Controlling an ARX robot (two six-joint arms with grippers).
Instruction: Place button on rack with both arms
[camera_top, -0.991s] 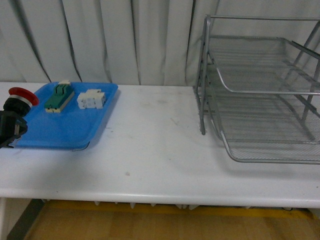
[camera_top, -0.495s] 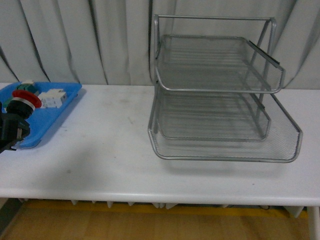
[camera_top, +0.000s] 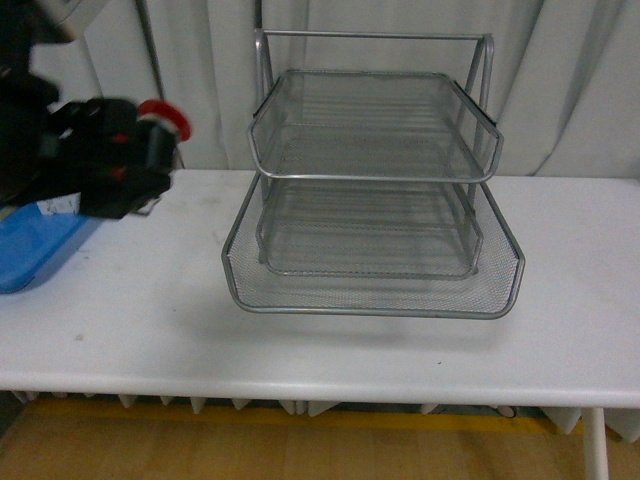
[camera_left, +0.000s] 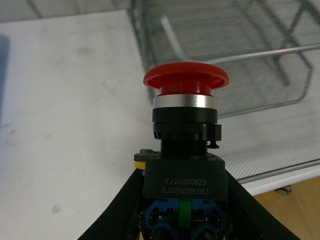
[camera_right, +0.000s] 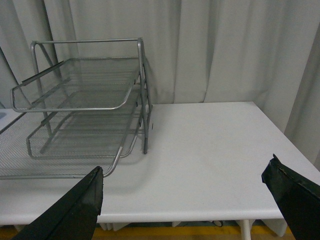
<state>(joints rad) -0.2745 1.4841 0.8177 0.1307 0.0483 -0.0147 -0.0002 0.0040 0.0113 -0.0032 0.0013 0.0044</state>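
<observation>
Red-capped button (camera_left: 185, 145) was clamped in left gripper (camera_left: 182, 202), held up left of rack (camera_top: 370, 178). Right gripper (camera_right: 184, 172) was spread wide, nothing gripped.

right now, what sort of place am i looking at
Likely a robot test bench: white table before a grey curtain, with a wire rack, a blue tray, and the left gripper holding a red button.

Shiny metal-mesh rack (camera_top: 370, 178), glossy plastic button (camera_left: 186, 80)
</observation>
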